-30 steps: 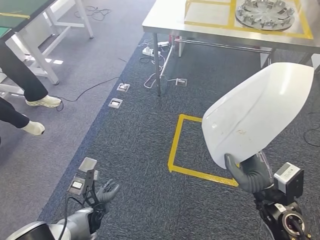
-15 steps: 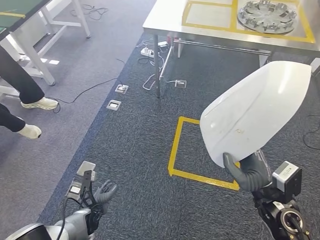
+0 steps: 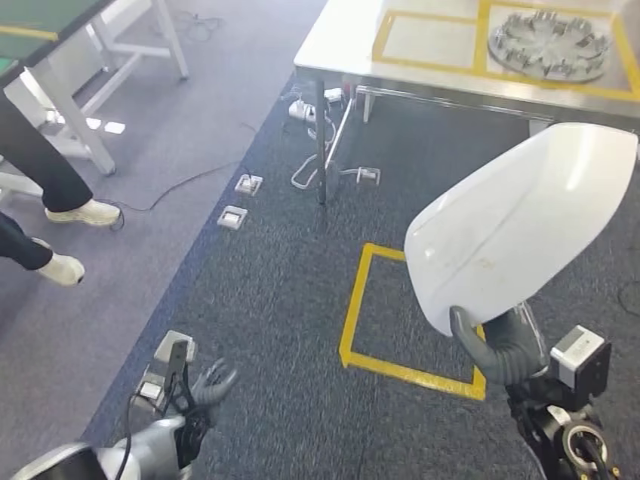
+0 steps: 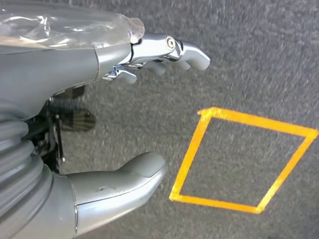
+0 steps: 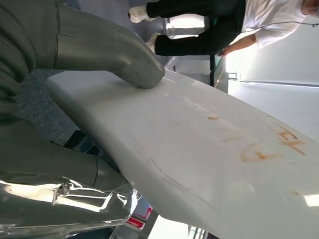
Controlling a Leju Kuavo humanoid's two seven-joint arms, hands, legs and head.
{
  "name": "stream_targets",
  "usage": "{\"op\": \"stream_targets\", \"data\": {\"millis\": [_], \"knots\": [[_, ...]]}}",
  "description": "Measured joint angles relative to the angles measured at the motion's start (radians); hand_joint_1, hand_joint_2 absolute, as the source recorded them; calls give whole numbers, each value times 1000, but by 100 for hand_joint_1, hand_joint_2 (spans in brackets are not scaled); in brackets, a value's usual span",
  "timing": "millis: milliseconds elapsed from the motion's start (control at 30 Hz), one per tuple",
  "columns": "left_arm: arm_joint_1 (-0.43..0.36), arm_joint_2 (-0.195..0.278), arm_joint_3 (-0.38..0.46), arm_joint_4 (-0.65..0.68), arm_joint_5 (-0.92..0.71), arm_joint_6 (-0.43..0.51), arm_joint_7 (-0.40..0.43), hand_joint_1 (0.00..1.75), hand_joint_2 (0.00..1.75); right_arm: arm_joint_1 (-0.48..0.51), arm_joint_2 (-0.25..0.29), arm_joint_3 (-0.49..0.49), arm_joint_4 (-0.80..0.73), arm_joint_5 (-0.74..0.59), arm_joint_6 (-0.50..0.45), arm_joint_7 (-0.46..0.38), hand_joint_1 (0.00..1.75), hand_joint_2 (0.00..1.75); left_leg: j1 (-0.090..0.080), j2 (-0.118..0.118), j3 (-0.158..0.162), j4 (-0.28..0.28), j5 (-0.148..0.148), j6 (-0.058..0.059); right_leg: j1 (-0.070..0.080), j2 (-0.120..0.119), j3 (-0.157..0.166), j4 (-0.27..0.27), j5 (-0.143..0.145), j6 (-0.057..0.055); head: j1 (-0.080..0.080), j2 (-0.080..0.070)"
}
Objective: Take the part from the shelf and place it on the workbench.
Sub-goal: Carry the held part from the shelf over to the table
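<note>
Head view: right hand (image 3: 504, 345) grips the white part (image 3: 521, 225) by its lower edge, part raised above the hand, over the carpet short of the desk (image 3: 423, 62). Left hand (image 3: 205, 385) hangs low, fingers apart, holding nothing.

White curved part (image 3: 521, 225), tilted, above floor

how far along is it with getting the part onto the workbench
Pickup looks done: the right hand grips the white part by its lower edge, held up over the carpet. The left hand hangs empty. Left to do: reach the workbench ahead and set the part down on it.
</note>
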Motion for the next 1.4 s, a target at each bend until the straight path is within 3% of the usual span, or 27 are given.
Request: {"op": "stream_targets", "data": {"millis": [67, 167, 200, 233, 267, 333, 400, 500, 567, 667, 700, 733, 767, 867, 900, 967, 1067, 1133, 1200, 1233, 1267, 1300, 1367, 1400], "knots": [[-2, 0, 0, 0, 0, 0, 0, 0, 175, -2, 1, -1, 0, 0, 0, 0, 175, 175, 2, 3, -30, 68, -16, -11, -8, -1, 24, -15, -1, -4, -1, 0], [-1, 2, 0, 0, 0, 1, -1, 0, 175, -2, 2, -2, 0, 0, 0, 0, 175, 175, 16, 4, -155, 258, -85, -30, -13, -2, 41, -21, -14, -4, -6, 0], [1, 2, 0, 0, 0, 1, -1, 0, 175, -1, 3, -2, 0, 0, 0, 0, 175, 175, 23, 5, -187, 289, -95, -36, -15, -2, 46, -21, -20, -2, -7, 0], [3, 3, 0, 0, 0, 2, -1, 0, 175, 1, 3, -2, 0, 0, 1, 0, 175, 175, 29, 6, -201, 285, -82, -42, -18, -1, 53, -20, -27, 2, -9, 0], [3, 3, 0, 0, 0, 2, -1, 0, 175, 1, 3, -2, 0, 0, 1, 0, 175, 175, 35, 7, -195, 240, -45, -48, -21, -1, 62, -19, -34, 7, -10, 0], [4, 3, 0, 0, 0, 2, -1, 0, 175, 0, 3, -2, 0, 0, 0, 0, 175, 175, 44, 10, -145, 91, 50, -61, -28, -1, 81, -15, -53, 21, -11, 0], [3, 3, 0, 0, 0, 2, -1, 0, 175, -1, 3, -2, 0, 0, 0, 0, 175, 175, 41, 12, -113, 5, 79, -54, -30, 0, 88, -10, -69, 37, -11, 0], [5, 4, 0, 0, 0, 2, -1, 0, 175, 0, 3, -3, 0, 0, 0, 0, 175, 175, 34, 9, -103, -1, 73, -24, -33, 0, 89, -1, -80, 58, -9, 0], [3, 4, 0, 0, 0, 2, -1, 0, 175, -1, 3, -4, 0, 0, 0, 0, 175, 175, 33, 8, -86, -4, 65, -9, -37, -2, 61, 62, -94, 63, -5, 0], [2, 5, 0, 0, 0, 2, -1, 0, 175, 2, 3, -5, 0, 1, 2, 1, 175, 175, 25, 7, -63, -5, 46, 7, -37, -3, -62, 275, -165, 64, 1, 0], [3, 5, 0, 0, 0, 3, -1, 0, 175, 5, 3, -6, 0, 1, 3, 3, 175, 175, 21, 6, -55, -5, 38, 9, -35, -3, -97, 321, -184, 63, 1, 0], [4, 5, 0, 0, 0, 3, -1, 0, 175, 7, 3, -6, 0, 2, 4, 6, 175, 175, 17, 4, -45, -5, 31, 11, -33, -2, -115, 331, -184, 59, 1, 0], [5, 4, 0, 0, 0, 3, -1, 0, 175, 9, 3, -7, 0, 3, 4, 8, 175, 175, 14, 2, -34, -5, 22, 12, -28, -2, -115, 301, -161, 53, 2, 0], [5, 2, -2, 0, 0, 3, -1, 0, 175, 9, 3, -9, 0, 5, 5, 13, 175, 175, 8, -1, 3, -7, -4, 10, -7, -2, -61, 99, -22, 23, 2, 0], [3, 2, -3, 0, 1, 3, -1, 0, 175, 8, 3, -10, 0, 5, 6, 14, 175, 175, 8, -1, 8, -9, -10, 7, 0, -1, -44, 52, 1, 16, 3, 0], [2, 1, -4, 0, 1, 3, -1, 0, 175, 8, 3, -11, -3, 7, 7, 16, 175, 175, 8, 0, 11, -9, -14, -1, 5, -1, -31, 18, 4, 8, 3, 0], [1, -1, -4, 0, 1, 3, -1, 0, 175, 8, 3, -14, -9, 9, 7, 21, 175, 175, 9, 4, -1, 29, -26, -15, -2, -1, 2, -7, 9, 0, 1, 0], [-1, -2, -5, 0, 1, 3, -1, 0, 175, 6, 3, -17, -12, 9, 6, 25, 175, 175, 14, 6, -67, 141, -57, -25, -6, -1, 19, -17, 4, -4, -1, 0], [-1, -1, -5, 0, 1, 3, 0, 0, 175, 8, 3, -18, -14, 9, 4, 28, 175, 175, 21, 7, -159, 261, -99, -36, -9, -1, 29, -17, -8, -4, -4, 0], [1, -1, -5, 0, 1, 3, 0, 0, 175, 10, 3, -18, -14, 8, 2, 31, 175, 175, 25, 7, -188, 283, -105, -40, -11, -1, 36, -17, -15, -2, -5, 0], [2, 0, -5, 0, 0, 3, 0, 0, 175, 12, 3, -19, -14, 7, -1, 34, 175, 175, 29, 7, -199, 267, -89, -45, -13, -1, 45, -16, -23, 1, -6, 0], [2, 0, -5, 0, 0, 2, 1, 0, 175, 13, 3, -20, -14, 5, -4, 37, 175, 175, 33, 8, -190, 215, -50, -48, -16, 0, 56, -14, -32, 5, -7, 0], [1, 1, -5, 0, 0, 1, 1, 0, 175, 13, 3, -22, -15, 1, -10, 41, 175, 175, 38, 13, -149, 75, 47, -52, -19, 0, 74, -8, -53, 17, -9, 0], [0, 1, -5, 0, 0, 1, 1, 0, 175, 12, 3, -22, -16, -1, -13, 43, 175, 175, 37, 16, -133, 29, 74, -49, -18, 1, 77, -4, -63, 24, -9, 0]]}}
